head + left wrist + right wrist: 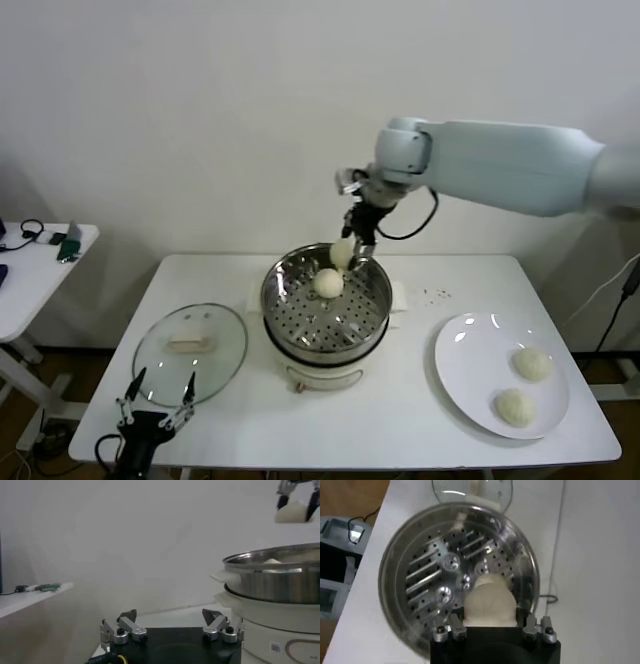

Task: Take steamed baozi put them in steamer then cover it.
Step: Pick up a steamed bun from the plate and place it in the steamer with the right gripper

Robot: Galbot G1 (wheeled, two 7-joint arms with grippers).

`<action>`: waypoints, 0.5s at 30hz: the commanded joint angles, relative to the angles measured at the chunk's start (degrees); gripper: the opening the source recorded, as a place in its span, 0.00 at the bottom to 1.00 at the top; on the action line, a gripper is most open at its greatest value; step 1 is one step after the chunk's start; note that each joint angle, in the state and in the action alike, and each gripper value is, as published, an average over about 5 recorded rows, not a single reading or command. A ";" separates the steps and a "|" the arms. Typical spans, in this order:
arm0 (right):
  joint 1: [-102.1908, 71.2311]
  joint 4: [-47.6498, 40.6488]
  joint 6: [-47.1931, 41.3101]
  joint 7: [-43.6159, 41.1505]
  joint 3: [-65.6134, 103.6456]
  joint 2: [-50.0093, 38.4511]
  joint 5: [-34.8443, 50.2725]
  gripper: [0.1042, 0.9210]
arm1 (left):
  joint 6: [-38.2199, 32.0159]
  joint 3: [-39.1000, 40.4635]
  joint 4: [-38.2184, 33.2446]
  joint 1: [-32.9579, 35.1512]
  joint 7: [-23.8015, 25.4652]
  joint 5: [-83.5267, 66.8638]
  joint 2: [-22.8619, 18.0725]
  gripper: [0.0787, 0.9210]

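The steel steamer (pixel 300 330) stands on its white pot base at the table's middle. One baozi (pixel 329 283) lies inside it near the back. My right gripper (pixel 345 256) is shut on a second baozi (pixel 342 251) and holds it above the steamer's inside. In the right wrist view this baozi (pixel 489 602) sits between the fingers, over the perforated bottom (pixel 427 570). Two more baozi (pixel 532 363) (pixel 515 407) lie on the white plate (pixel 470 370) at the right. The glass cover (pixel 190 345) lies flat on the table to the left. My left gripper (pixel 160 400) is open and empty near the front left corner.
A small side table (pixel 40 270) with cables stands at the far left. The left wrist view shows the steamer's wall (pixel 280 580) close by and the held baozi (pixel 292 512) high above it. A cable trails behind the pot.
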 commanded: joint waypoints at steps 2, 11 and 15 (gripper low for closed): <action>-7.01 -4.18 -2.48 2.88 1.27 13.44 1.52 0.70 | 0.08 -0.04 -0.09 -0.13 -0.56 -0.43 0.15 0.88; -10.67 -5.19 -2.63 2.91 0.83 14.45 -0.99 0.70 | -0.02 -0.21 0.31 -0.09 -0.46 -0.31 0.07 0.88; -11.49 -5.14 -2.57 2.89 0.38 13.79 -2.35 0.70 | -0.03 -0.25 0.59 -0.16 -0.47 -0.29 0.09 0.88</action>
